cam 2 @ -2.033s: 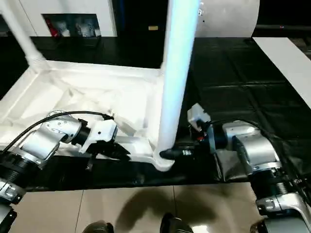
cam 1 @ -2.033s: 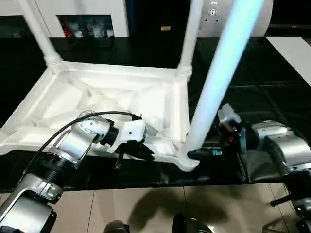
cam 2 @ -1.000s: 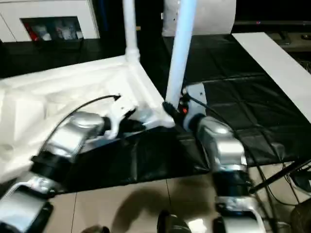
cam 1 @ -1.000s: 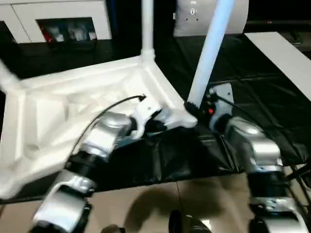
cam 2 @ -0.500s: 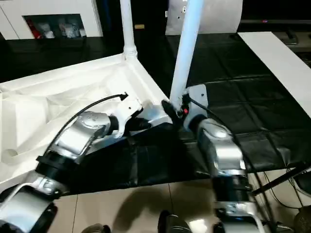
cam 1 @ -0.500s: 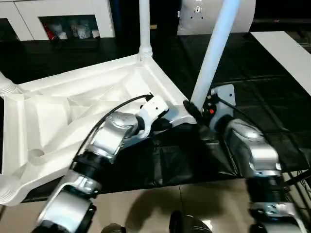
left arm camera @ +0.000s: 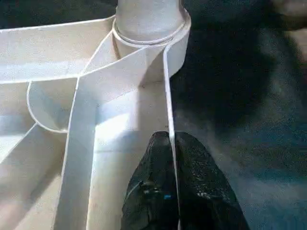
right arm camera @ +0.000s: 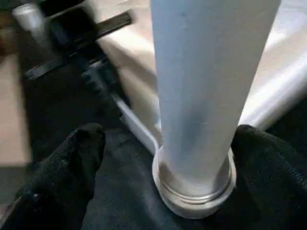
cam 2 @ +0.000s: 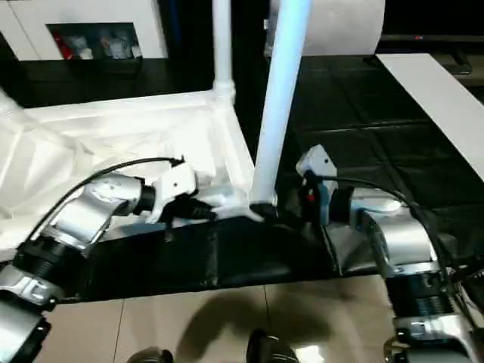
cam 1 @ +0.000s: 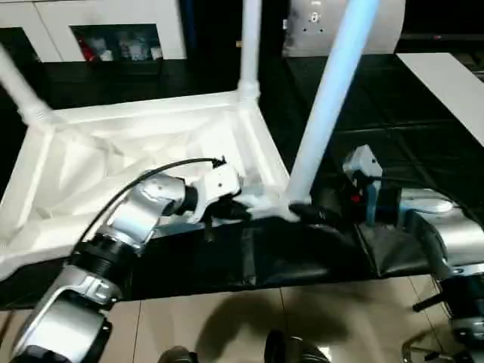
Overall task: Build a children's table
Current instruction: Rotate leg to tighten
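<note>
The children's table lies upside down: its white ribbed top (cam 1: 113, 151) rests on the black sheet. Legs stand in the far-left (cam 1: 23, 87), far-right (cam 1: 249, 45) and near-right (cam 1: 325, 106) corner sockets. My left gripper (cam 1: 240, 213) is shut on the top's thin front rim (left arm camera: 169, 120), close to the near-right socket (left arm camera: 148, 33). My right gripper (right arm camera: 170, 136) is open. One black finger (right arm camera: 81, 158) stands on each side of the near-right leg (right arm camera: 211, 96), just above its socket collar. A gap shows between that leg and the finger.
The black-sheeted work table (cam 1: 423, 128) stretches right and back, and its front edge drops to a tiled floor (cam 1: 227, 318). White cabinets (cam 1: 113, 30) stand behind. A white panel (cam 1: 454, 83) lies at the far right.
The head camera has shifted, so the whole picture moved. My right gripper's fingers have spread away from the base of the near-right leg. My left gripper stays pinched on the rim.
</note>
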